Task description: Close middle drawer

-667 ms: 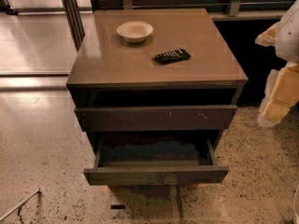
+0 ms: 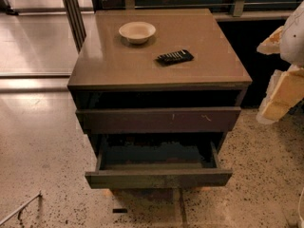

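The middle drawer [image 2: 158, 178] of a dark brown cabinet [image 2: 161, 75] stands pulled out toward me. Its plain front is low in the view and its dark bluish inside [image 2: 156, 153] looks empty. Above it sits the taller front with small pale scratches [image 2: 159, 120], with a dark gap over it. My gripper [image 2: 281, 95] shows as white and yellowish parts at the right edge. It is to the right of the cabinet, higher than the cabinet top, and touches no drawer.
A pale bowl [image 2: 137, 32] and a black remote [image 2: 175, 57] lie on the cabinet top. Speckled floor surrounds the cabinet. A metal post [image 2: 72, 13] stands behind on the left. A thin metal rod [image 2: 21, 208] lies at the lower left.
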You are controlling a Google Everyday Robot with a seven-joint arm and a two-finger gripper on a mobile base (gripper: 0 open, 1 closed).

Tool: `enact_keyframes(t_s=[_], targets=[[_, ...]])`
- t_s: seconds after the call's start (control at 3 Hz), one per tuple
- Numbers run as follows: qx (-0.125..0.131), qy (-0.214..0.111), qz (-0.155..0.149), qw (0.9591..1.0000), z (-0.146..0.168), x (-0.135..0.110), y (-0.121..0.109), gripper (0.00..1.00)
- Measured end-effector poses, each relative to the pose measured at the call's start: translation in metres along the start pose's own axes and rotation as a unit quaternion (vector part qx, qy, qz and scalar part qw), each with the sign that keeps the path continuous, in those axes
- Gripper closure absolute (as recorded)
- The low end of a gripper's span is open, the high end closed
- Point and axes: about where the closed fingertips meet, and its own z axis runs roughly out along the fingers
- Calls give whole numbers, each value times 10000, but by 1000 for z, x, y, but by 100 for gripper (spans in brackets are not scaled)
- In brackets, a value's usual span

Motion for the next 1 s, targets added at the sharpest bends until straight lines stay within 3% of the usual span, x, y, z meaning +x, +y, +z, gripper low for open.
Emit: enact_keyframes(t_s=[0.33, 0.67, 1.0], targets=[[-65, -219, 14, 9997, 32, 5, 7, 41], [-339, -480, 118, 9982, 89, 14, 23, 64], [-775, -584, 201, 9951, 153, 25, 49, 87]])
